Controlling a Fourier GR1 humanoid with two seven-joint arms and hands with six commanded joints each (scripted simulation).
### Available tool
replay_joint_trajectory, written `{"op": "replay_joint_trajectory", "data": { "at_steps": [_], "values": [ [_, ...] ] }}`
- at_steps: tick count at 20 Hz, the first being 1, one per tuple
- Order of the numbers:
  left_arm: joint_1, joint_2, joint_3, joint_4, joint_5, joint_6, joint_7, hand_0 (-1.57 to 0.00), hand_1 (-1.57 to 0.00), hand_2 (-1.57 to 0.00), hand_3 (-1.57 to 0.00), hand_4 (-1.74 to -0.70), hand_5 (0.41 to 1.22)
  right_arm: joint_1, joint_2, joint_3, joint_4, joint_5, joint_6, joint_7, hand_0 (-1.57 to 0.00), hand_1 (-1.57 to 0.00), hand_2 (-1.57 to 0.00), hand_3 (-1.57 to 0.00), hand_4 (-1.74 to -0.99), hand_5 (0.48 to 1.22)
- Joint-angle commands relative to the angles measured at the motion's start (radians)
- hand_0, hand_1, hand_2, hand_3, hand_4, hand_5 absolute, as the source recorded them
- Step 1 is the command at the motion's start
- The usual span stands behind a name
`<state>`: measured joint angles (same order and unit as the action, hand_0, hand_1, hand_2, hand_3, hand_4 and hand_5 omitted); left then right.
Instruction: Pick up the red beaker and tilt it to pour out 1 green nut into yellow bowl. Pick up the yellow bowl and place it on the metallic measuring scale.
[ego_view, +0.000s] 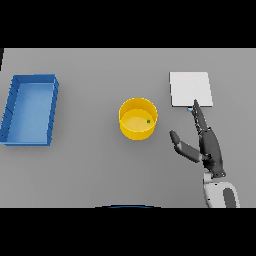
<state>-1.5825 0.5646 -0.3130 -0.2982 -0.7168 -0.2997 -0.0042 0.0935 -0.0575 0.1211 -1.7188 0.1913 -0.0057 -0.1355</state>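
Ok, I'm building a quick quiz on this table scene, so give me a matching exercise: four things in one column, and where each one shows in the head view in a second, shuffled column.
Things:
1. blue tray
2. yellow bowl
3. measuring scale
4. right hand

Places:
A. middle of the table, a green nut inside
B. lower right, fingers straight, tips at the white plate's near edge
C. far left
D. upper right, flat and white

Pairs: 1-C, 2-A, 3-D, 4-B
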Motion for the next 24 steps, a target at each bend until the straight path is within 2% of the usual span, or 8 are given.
{"op": "replay_joint_trajectory", "data": {
  "at_steps": [1, 5, 6, 10, 17, 21, 23, 24],
  "values": [
    [0.042, 0.022, 0.039, 0.002, 0.042, 0.024, 0.011, -1.57, -1.57, -1.57, -1.54, -1.74, 1.221, -0.004, 0.001, 0.0, 0.016, 0.001, 0.001, 0.005, 0.0, 0.0, 0.0, 0.0, -1.125, 0.601],
    [0.242, 0.042, 0.132, -0.042, 0.164, 0.162, 0.168, -1.57, -1.57, -1.57, -1.56, -1.74, 1.221, -0.013, -0.012, 0.005, 0.021, 0.022, -0.003, 0.001, 0.0, 0.0, 0.0, 0.0, -1.138, 0.626],
    [0.289, 0.047, 0.166, -0.068, 0.206, 0.198, 0.182, -1.57, -1.57, -1.57, -1.56, -1.74, 1.221, -0.012, -0.017, 0.001, 0.028, 0.02, 0.001, -0.001, 0.0, 0.0, 0.0, 0.0, -1.142, 0.628],
    [0.476, 0.056, 0.265, -0.204, 0.339, 0.274, 0.338, -1.57, -1.57, -1.57, -1.57, -1.74, 1.221, -0.006, -0.016, 0.012, 0.018, 0.012, 0.016, 0.006, 0.0, 0.0, 0.0, 0.0, -1.133, 0.655],
    [0.896, -0.01, 0.304, -0.595, 0.469, 0.392, 0.432, -1.57, -1.57, -1.57, -1.57, -1.74, 1.221, 0.006, -0.026, 0.01, 0.015, 0.018, 0.016, -0.025, 0.0, 0.0, 0.0, 0.0, -1.166, 0.676],
    [1.014, -0.034, 0.3, -0.733, 0.492, 0.423, 0.503, -1.57, -1.57, -1.57, -1.57, -1.74, 1.05, 0.007, -0.033, -0.001, 0.033, 0.006, 0.022, -0.037, 0.0, 0.0, 0.0, 0.0, -1.167, 0.675],
    [1.047, -0.039, 0.306, -0.769, 0.502, 0.432, 0.533, -1.57, -1.57, -1.57, -1.57, -1.74, 0.925, -0.012, -0.033, -0.006, 0.033, 0.0, 0.021, -0.009, 0.0, 0.0, 0.0, 0.0, -1.157, 0.671],
    [1.052, -0.035, 0.31, -0.795, 0.513, 0.419, 0.565, -1.57, -1.57, -1.57, -1.57, -1.66, 0.868, 0.001, -0.032, -0.002, 0.021, -0.003, 0.025, -0.021, 0.0, 0.0, 0.0, 0.0, -1.155, 0.669]
  ]
}}
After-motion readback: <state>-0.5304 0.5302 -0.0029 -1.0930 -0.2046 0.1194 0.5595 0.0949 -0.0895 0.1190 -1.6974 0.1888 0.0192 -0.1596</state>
